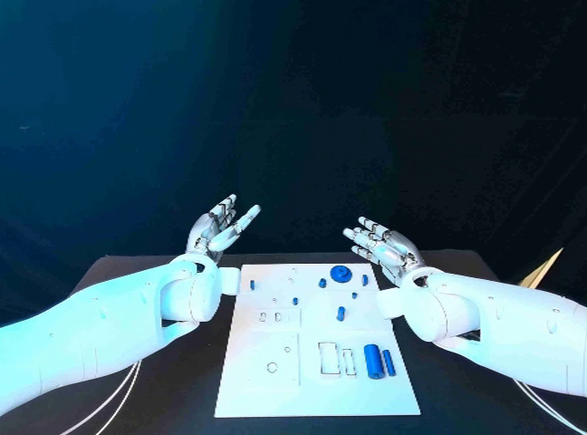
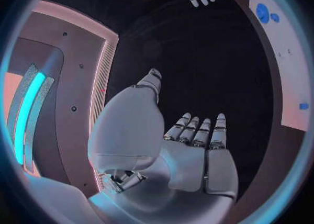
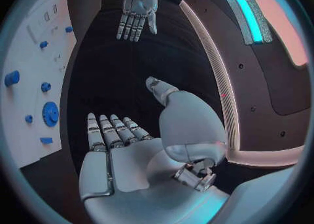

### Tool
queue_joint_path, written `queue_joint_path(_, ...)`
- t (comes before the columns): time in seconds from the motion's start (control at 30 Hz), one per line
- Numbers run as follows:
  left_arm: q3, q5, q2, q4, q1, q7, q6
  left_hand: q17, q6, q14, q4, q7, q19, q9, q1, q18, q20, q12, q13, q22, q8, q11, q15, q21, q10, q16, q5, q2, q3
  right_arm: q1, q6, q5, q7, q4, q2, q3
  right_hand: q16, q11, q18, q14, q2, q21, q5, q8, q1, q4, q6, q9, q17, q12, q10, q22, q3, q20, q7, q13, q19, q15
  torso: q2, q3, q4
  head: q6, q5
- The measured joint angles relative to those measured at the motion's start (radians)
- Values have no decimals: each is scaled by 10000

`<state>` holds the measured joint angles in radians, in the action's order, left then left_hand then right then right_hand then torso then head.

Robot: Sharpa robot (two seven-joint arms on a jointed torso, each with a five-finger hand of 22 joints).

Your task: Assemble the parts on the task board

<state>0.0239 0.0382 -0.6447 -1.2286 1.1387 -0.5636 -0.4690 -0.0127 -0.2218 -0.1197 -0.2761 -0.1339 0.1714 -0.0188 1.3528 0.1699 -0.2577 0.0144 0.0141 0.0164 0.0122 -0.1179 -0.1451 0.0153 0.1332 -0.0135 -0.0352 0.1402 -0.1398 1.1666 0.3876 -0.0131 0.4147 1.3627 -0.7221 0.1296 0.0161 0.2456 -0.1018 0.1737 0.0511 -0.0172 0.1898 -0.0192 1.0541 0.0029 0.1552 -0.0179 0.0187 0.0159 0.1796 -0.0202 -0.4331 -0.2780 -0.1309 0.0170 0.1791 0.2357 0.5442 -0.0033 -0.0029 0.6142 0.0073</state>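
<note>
The white task board (image 1: 293, 381) lies in the middle of the black table. Small blue parts sit on it: a round gear (image 1: 341, 272) near the far edge, a thick cylinder (image 1: 372, 361) and a thinner peg (image 1: 389, 362) at the near right, and several little pegs between. My left hand (image 1: 222, 227) is raised above the table left of the board's far end, fingers apart, holding nothing. My right hand (image 1: 382, 243) is raised right of the board's far end, palm up, fingers spread and empty. The board (image 3: 29, 77) and gear (image 3: 50, 113) appear beside my right palm (image 3: 124, 161).
The black table (image 1: 150, 272) extends on both sides of the board. A pale pointed object (image 1: 544, 269) sits at the table's right edge. Thin cables (image 1: 118, 399) hang under my left arm near the front.
</note>
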Motion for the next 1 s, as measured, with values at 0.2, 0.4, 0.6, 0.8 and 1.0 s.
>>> queue_joint_path(0.2,20,51,133,358,87,-70,364,-44,-412,-309,-204,-78,-106,-57,591,5,-175,60,24,13,116,-375,-298,63,377,-60,-114,-149,-206,246,-919,-48,-255,-456,126,249,193,94,1,870,20,-247,0,-2,644,-356,634,-110,98,101,831,-91,-356,-87,-66,60,520,95,0,1,0,1,0)
queue_joint_path(0.4,36,-15,-431,55,99,-75,718,-884,-3000,-4567,-12,-238,4230,-569,899,-90,-341,542,252,680,897,-951,-736,1566,3924,-1341,-113,-456,-401,441,-125,-1462,-17,-1107,106,314,749,43,-295,3273,175,-964,-2,-626,1455,-766,2497,-490,482,372,3310,-345,-756,-94,-201,207,2666,-53,78,-17,-22,82,-37)
queue_joint_path(0.6,46,-255,-895,-376,90,-53,912,-1916,-5830,-7963,593,-677,6831,-1081,1171,-71,-29,902,381,980,1764,-717,-57,2769,7883,-2521,-113,-340,-1227,644,230,-4500,-123,-1414,17,288,1440,-251,-536,5981,539,-1899,-9,-1392,1885,-984,4930,-909,810,555,5935,-657,-780,95,-451,301,5231,-524,251,-15,-42,125,-60)
queue_joint_path(0.8,40,-595,-1407,-1040,102,55,1103,-2791,-6359,-9090,776,-749,7444,-1248,1293,-72,464,1073,446,1251,2031,-503,321,3448,8864,-3239,-114,-206,-1995,853,-20,-7584,-714,-1515,25,282,1977,-617,-537,8054,506,-2976,-68,-1702,2273,-1253,6348,-1107,1169,555,7689,-1178,-810,570,-650,337,6965,-1064,452,-3,-43,127,-109)
queue_joint_path(1.0,23,-740,-1795,-1752,108,154,1235,-3470,-6400,-9248,834,-716,7961,-1394,1113,-74,565,850,446,1565,2031,-427,454,4028,9143,-3818,-113,17,-2344,1041,-446,-9888,-1546,-1604,37,274,2597,-976,-538,10009,623,-5041,-65,-1704,2387,-1385,7316,-1233,1987,553,8980,-2493,-677,1151,-696,362,7861,-1616,662,-1,-35,110,-141)
